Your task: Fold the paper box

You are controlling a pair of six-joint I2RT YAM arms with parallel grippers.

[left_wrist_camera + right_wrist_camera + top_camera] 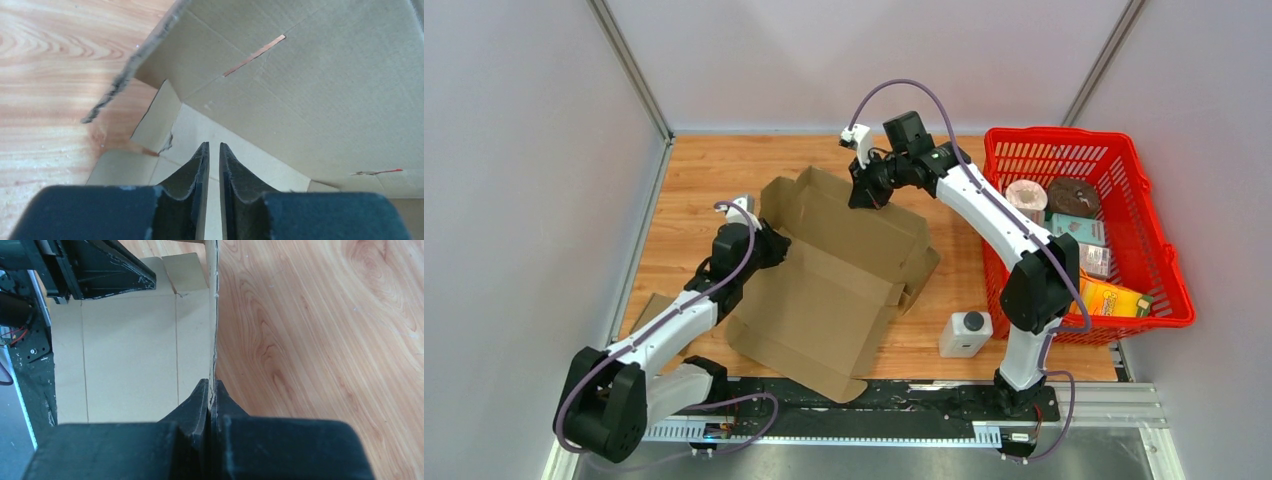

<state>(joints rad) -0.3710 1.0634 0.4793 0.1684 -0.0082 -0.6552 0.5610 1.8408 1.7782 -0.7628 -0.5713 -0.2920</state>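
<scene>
The brown paper box (834,280) lies part unfolded in the middle of the wooden table, with its flaps spread out. My right gripper (862,195) is at the box's far edge. In the right wrist view it (211,382) is shut on the thin edge of an upright flap (214,315), with the box's inner panel (130,350) to the left. My left gripper (774,243) is at the box's left wall. In the left wrist view it (214,145) is all but shut, with a narrow gap and nothing between the fingers, and points under a raised panel (300,75).
A red basket (1039,132) holding several packaged goods stands at the right. A white bottle (965,333) stands near the front, just right of the box. A cardboard flap (649,305) pokes out behind the left arm. Grey walls enclose the table.
</scene>
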